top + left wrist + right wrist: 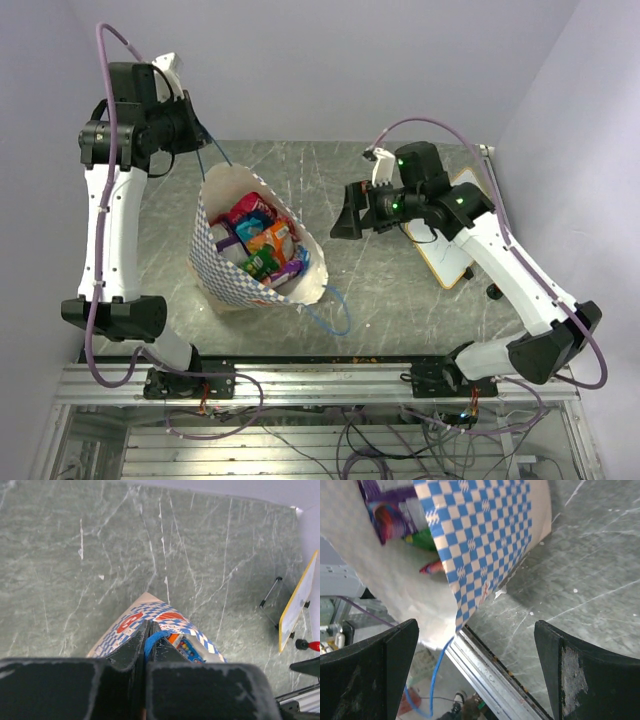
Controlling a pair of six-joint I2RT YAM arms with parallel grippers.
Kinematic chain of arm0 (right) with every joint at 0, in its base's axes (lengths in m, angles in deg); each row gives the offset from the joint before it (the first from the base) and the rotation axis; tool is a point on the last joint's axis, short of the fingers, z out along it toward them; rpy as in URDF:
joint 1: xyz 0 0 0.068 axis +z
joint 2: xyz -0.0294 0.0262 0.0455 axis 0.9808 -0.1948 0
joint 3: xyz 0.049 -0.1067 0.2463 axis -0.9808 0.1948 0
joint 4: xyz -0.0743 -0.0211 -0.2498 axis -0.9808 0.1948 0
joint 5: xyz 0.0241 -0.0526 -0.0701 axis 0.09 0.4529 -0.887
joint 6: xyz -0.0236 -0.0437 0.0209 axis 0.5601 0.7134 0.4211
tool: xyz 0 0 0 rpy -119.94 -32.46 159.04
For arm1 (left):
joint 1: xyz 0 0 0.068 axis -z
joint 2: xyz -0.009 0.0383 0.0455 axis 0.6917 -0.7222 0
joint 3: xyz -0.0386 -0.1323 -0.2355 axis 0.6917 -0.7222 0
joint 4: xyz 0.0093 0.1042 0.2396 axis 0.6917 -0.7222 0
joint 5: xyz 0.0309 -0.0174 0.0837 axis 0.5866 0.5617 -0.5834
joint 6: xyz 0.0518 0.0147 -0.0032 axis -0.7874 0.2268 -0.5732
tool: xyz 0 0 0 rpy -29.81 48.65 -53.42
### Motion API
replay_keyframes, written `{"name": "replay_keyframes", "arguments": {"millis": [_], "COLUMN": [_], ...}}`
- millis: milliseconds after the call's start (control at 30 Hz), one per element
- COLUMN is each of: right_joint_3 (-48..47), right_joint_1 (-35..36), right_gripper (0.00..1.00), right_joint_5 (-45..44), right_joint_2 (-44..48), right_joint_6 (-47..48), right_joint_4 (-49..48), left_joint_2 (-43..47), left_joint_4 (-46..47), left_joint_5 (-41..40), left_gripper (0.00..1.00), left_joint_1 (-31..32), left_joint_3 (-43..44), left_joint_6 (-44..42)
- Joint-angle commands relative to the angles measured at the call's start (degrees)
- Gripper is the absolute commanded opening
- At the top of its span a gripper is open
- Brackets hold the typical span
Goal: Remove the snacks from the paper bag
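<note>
Left jaws clench the blue handle (152, 642), paper bag (222, 275) of snacks (262, 240) below them; right jaws gape (empty) beside it.

Paper bag (214, 262) cream, blue-white checks; table (300, 180) grey-green.

A grey-green, stone-patterned table (400, 290) with white veins stands between pale lilac walls (350, 70). An aluminium rail (320, 385) runs along its near edge, with tangled cables (380, 445) below. The light is soft and even.
</note>
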Motion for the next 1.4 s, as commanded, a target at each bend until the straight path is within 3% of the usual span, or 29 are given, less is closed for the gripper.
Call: {"name": "replay_keyframes", "arguments": {"millis": [0, 233, 600, 867, 1067, 1233, 1367], "right_joint_3": [0.03, 1.92, 0.71, -4.84, -2.26, -2.37, -2.58], "right_joint_1": [3.45, 7.72, 11.22, 19.56, 27.97, 34.98, 36.20], "right_gripper": [1.00, 1.00, 0.99, 0.96, 0.88, 0.85, 0.86], "right_joint_5": [-1.02, -0.76, -3.69, -16.29, -21.34, -22.33, -21.50], "right_joint_2": [-1.27, -4.35, -6.94, -8.40, -5.25, -6.94, -9.74], "right_joint_6": [-1.58, -2.19, -0.88, 3.87, 15.95, 35.05, 50.90], "right_joint_4": [-1.85, -1.85, -1.30, -3.16, -15.16, -21.88, -24.90], "left_joint_2": [-0.61, -0.95, 13.62, 19.77, 19.98, 18.72, 17.70], "left_joint_4": [11.48, 14.96, 24.82, 21.89, 17.96, 15.10, 12.87], "left_joint_5": [2.73, 5.25, 16.39, 17.64, 16.50, 15.47, 14.70], "left_gripper": [0.07, 0.07, 0.07, 0.07, 0.07, 0.07, 0.07], "left_joint_1": [-1.37, -1.83, -1.73, -1.60, -1.64, -1.60, -1.60], "left_joint_3": [7.96, 9.72, -16.62, -23.22, -22.66, -21.19, -19.86], "left_joint_6": [0.18, -0.99, 5.66, 7.75, 8.05, 8.23, 9.75]}}
